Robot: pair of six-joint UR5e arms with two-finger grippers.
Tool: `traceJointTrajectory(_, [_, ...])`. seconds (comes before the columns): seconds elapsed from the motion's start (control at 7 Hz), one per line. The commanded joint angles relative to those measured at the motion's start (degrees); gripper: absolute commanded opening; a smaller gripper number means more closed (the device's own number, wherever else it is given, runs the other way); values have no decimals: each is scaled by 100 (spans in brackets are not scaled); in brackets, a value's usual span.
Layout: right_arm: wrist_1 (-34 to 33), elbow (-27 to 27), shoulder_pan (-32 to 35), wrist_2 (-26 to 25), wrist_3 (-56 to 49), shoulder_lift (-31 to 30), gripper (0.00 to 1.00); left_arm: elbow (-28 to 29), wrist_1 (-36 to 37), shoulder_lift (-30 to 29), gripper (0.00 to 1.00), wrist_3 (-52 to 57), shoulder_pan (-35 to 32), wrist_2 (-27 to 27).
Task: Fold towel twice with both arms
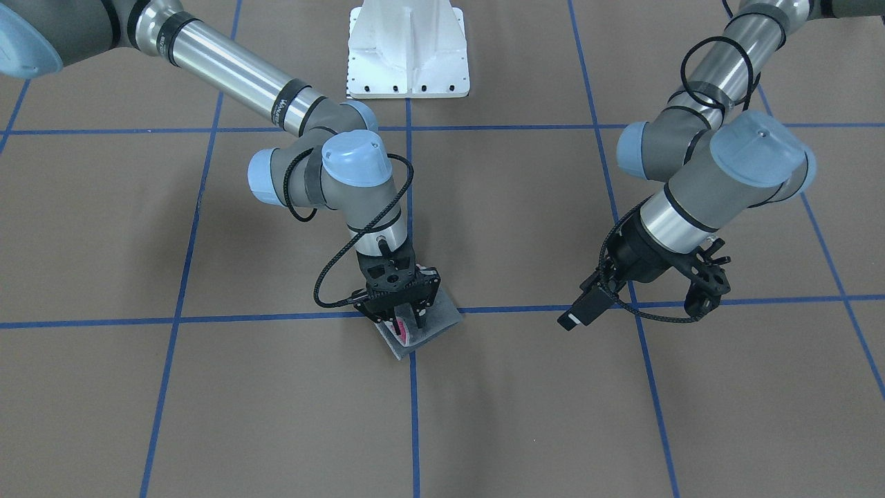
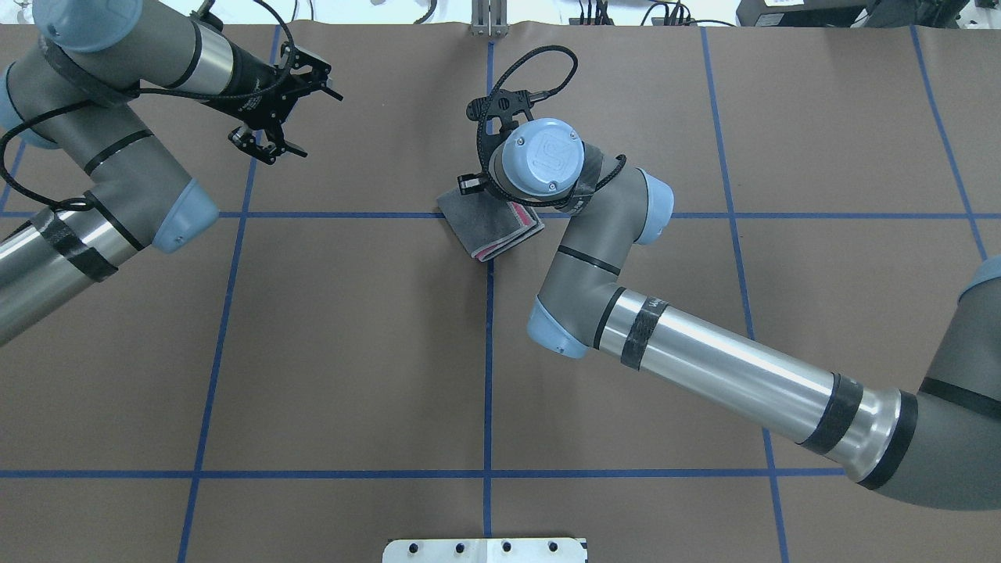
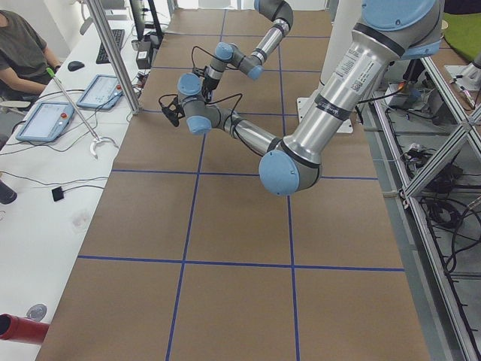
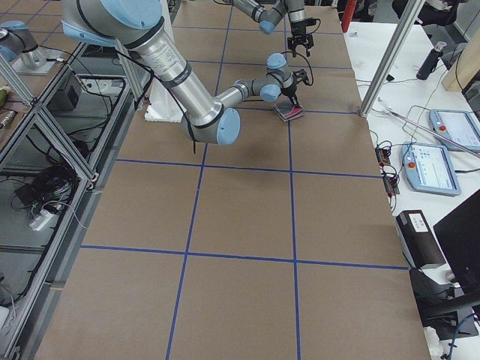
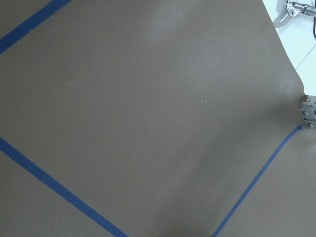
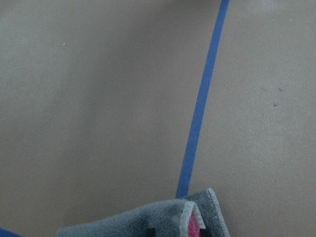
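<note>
The towel [image 2: 489, 227] lies folded into a small square at the table's middle, dark grey outside with pink showing at its open edges [image 1: 404, 330]. My right gripper [image 1: 401, 319] points down at a slant onto it. Its fingers stand a little apart, one on either side of the pink fold, and are closing. The right wrist view shows mostly bare table and a grey towel corner [image 6: 163, 219] with pink inside it. My left gripper [image 2: 317, 117] hangs open and empty above bare table, well to the left of the towel. The left arm's gripper [image 1: 705, 290] also appears raised at the right of the front view.
Blue tape lines [image 2: 489, 352] divide the brown table into squares. The white pedestal base [image 1: 408, 55] stands at the robot's side. Beyond the far edge, a white desk [image 3: 68, 173] holds tablets and cables, and a person [image 3: 22, 45] sits there.
</note>
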Motion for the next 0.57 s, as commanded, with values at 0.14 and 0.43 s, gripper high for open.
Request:
traceJointTrajectory(0.14, [0,-47,36,10,-18,-12,0,0,0,8,99,0,17,24])
traceJointTrajectory(0.43, [0,-99,246,159,-254,-3,0,0,8,-1,99,-9,34,42])
